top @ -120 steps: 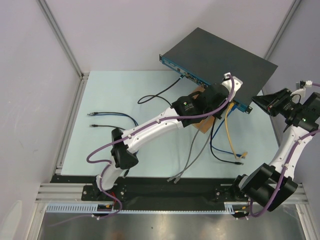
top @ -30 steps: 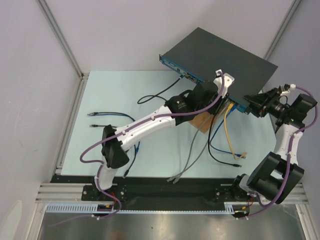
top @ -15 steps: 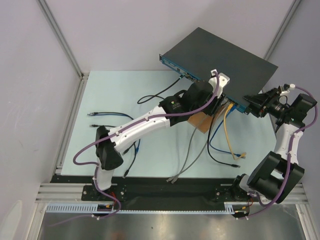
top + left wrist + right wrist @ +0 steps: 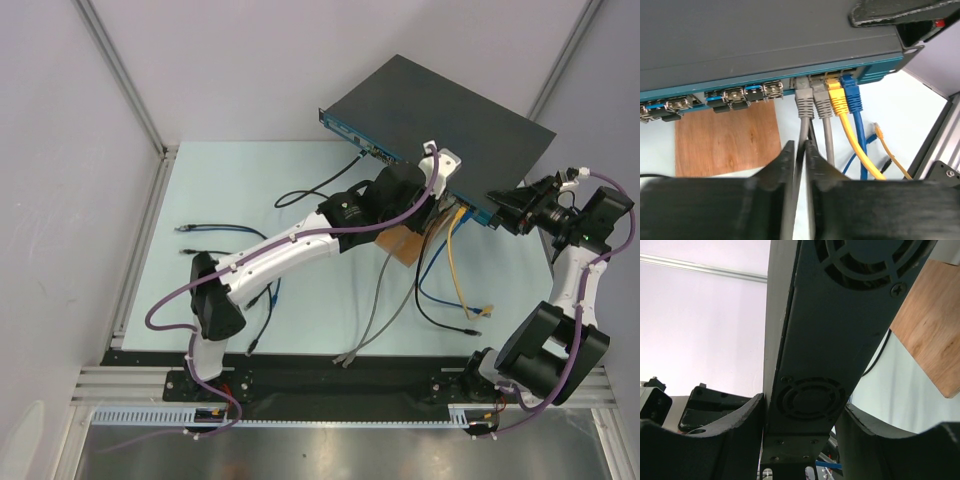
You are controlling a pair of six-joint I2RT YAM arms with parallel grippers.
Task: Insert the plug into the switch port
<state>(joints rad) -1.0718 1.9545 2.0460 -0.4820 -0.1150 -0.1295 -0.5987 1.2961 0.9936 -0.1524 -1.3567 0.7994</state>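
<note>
Grey plug ahead; left hand pinches its cable.

Left claw pinched nearly closed, right claw clamped wide.

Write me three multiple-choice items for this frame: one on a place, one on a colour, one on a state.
1. Where are the fingers of the right pincer?
A. either side of the switch at its end
B. raised clear of everything
C. around a loose wire

2. What colour is the cable in the left pincer?
A. yellow
B. grey
C. blue

3. That cable's plug is:
A. lying loose
B. dangling in air
C. in a switch port

Answers:
1 A: the right wrist view shows the fingers flanking the switch's vented end.
2 B: the left wrist view shows a grey cable pinched between the fingers.
3 C: the plug sits in the port row, near the yellow plug.
</note>
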